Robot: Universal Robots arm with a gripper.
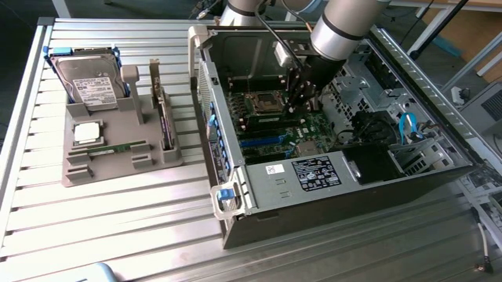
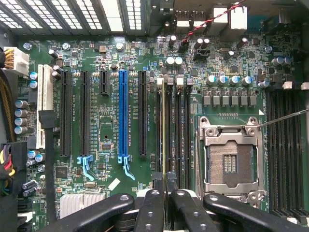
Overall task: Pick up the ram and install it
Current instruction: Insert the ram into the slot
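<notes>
My gripper (image 2: pixel 164 180) is down inside the open computer case (image 1: pixel 235 194), just above the motherboard (image 2: pixel 101 121). It is shut on the ram (image 2: pixel 164 125), which I see edge-on as a thin green strip between the fingertips (image 2: pixel 157 186). The stick lies along the black memory slots (image 2: pixel 176 125) beside the empty processor socket (image 2: pixel 229 162). In the exterior view the gripper (image 1: pixel 300 100) hangs over the board near the socket (image 1: pixel 263 103). A second ram stick (image 1: pixel 116 148) stands on its long edge in the grey holder (image 1: pixel 94 173) outside the case.
The grey holder also carries a hard drive (image 1: pixel 86 82), a square silver processor (image 1: pixel 86 132) and an upright dark expansion card (image 1: pixel 163 120). Beside the memory slots are a blue slot (image 2: pixel 123 116) and black expansion slots (image 2: pixel 66 113). Cables and dark parts fill the case's right end.
</notes>
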